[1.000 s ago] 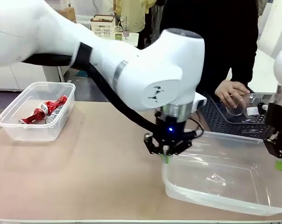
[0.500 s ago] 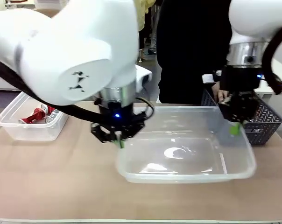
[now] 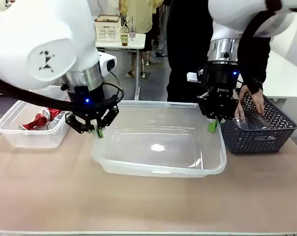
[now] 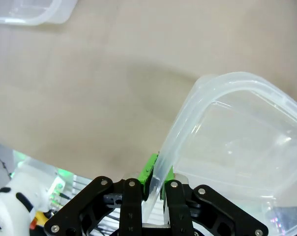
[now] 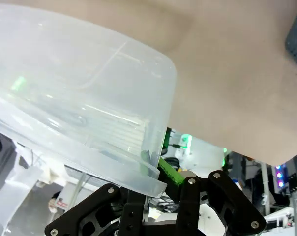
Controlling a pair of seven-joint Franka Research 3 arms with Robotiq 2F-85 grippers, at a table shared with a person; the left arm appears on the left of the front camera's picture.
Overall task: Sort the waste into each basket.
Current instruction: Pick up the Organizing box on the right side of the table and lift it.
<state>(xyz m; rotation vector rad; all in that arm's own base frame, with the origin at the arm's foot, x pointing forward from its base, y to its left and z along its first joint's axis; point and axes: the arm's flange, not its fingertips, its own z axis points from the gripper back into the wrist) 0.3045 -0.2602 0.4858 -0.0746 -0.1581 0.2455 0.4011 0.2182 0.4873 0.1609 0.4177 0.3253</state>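
Observation:
A large empty clear basket (image 3: 158, 170) sits mid-table between both arms. My left gripper (image 3: 98, 131) is shut on its left rim, and my right gripper (image 3: 212, 126) is shut on its right rim. In the left wrist view the green pads (image 4: 149, 171) of my left gripper (image 4: 156, 180) pinch the rolled rim of the basket (image 4: 227, 147). In the right wrist view my right gripper (image 5: 156, 172) clamps a corner of the basket (image 5: 79, 98). A second clear basket (image 3: 25, 141) at the far left holds red-and-silver cans (image 3: 46, 118).
A dark grey-blue basket (image 3: 259, 140) stands at the right, just beyond my right gripper, with a person's hand (image 3: 252, 102) reaching into it over something see-through. The person stands at the far side. Bare table lies along the front edge.
Both arms have moved the large clear basket leftward and toward the far side of the table. The person's hand now reaches into the dark basket.

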